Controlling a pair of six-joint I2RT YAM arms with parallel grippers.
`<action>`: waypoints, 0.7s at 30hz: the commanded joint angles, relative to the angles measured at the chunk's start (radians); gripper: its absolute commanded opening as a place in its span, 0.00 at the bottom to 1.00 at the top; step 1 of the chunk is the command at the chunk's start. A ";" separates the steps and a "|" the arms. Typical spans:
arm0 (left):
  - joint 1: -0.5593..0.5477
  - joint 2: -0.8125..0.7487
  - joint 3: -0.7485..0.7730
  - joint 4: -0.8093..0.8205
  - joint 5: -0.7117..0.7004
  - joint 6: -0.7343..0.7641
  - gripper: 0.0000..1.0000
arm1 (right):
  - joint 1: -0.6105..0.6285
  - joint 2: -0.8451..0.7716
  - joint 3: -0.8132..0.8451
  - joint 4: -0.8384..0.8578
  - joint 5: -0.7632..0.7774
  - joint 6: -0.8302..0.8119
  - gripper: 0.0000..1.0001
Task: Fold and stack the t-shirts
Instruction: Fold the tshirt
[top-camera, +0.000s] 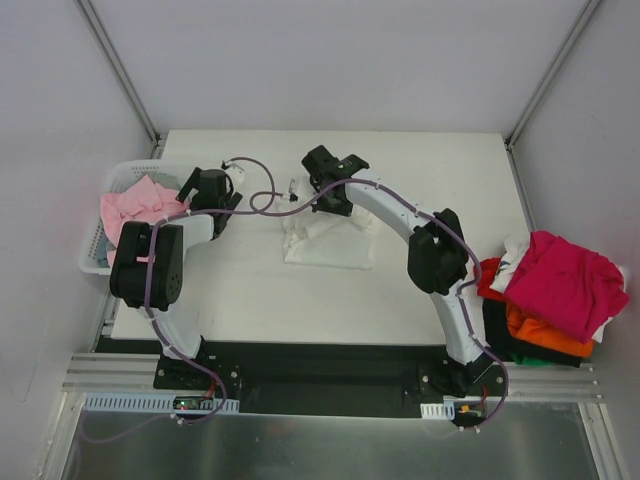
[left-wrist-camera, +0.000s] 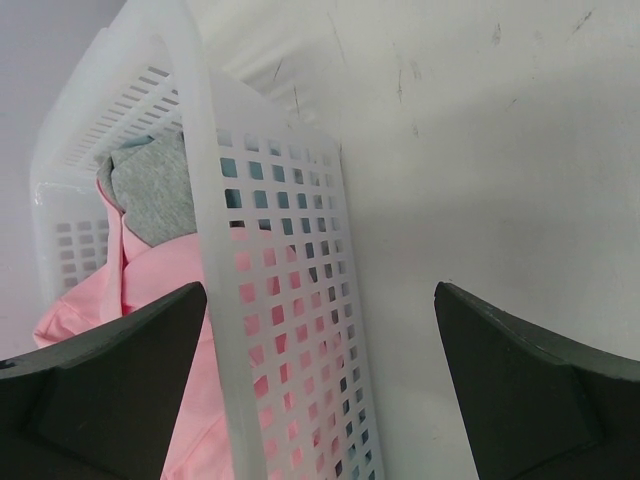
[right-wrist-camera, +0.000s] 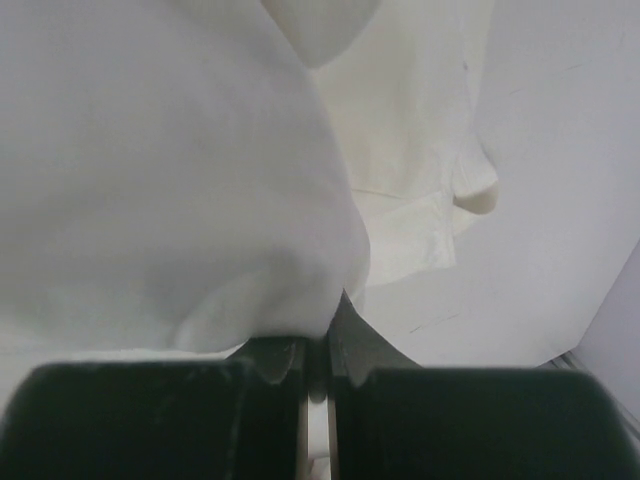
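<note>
A white t-shirt (top-camera: 330, 245) lies partly folded in the middle of the table. My right gripper (top-camera: 336, 200) is shut on a bunched fold of it, and the cloth (right-wrist-camera: 180, 180) drapes over the closed gripper (right-wrist-camera: 325, 322) in the right wrist view. A pale pink t-shirt (top-camera: 140, 205) lies in the white lattice basket (top-camera: 125, 172) at the left. My left gripper (top-camera: 202, 195) hangs open at the basket's right wall (left-wrist-camera: 260, 250), with one finger over the pink t-shirt (left-wrist-camera: 170, 290) and the other over bare table. Nothing is between its fingers but the wall.
A stack of t-shirts sits at the table's right edge: magenta (top-camera: 565, 280) on top, orange (top-camera: 540, 330), red (top-camera: 488, 278) and a dark one (top-camera: 505, 335) below. A grey cloth (left-wrist-camera: 155, 195) lies deeper in the basket. Walls close in the table at the back and sides.
</note>
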 joint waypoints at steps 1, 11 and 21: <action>0.007 -0.056 -0.016 0.033 -0.008 -0.002 0.99 | -0.020 0.031 0.089 0.016 -0.007 -0.026 0.01; 0.007 -0.045 -0.029 0.033 -0.006 -0.015 0.99 | -0.036 0.054 0.106 0.085 0.039 -0.034 0.05; 0.007 -0.039 -0.028 0.045 -0.015 0.000 0.99 | -0.042 0.019 0.100 0.141 0.086 -0.034 0.56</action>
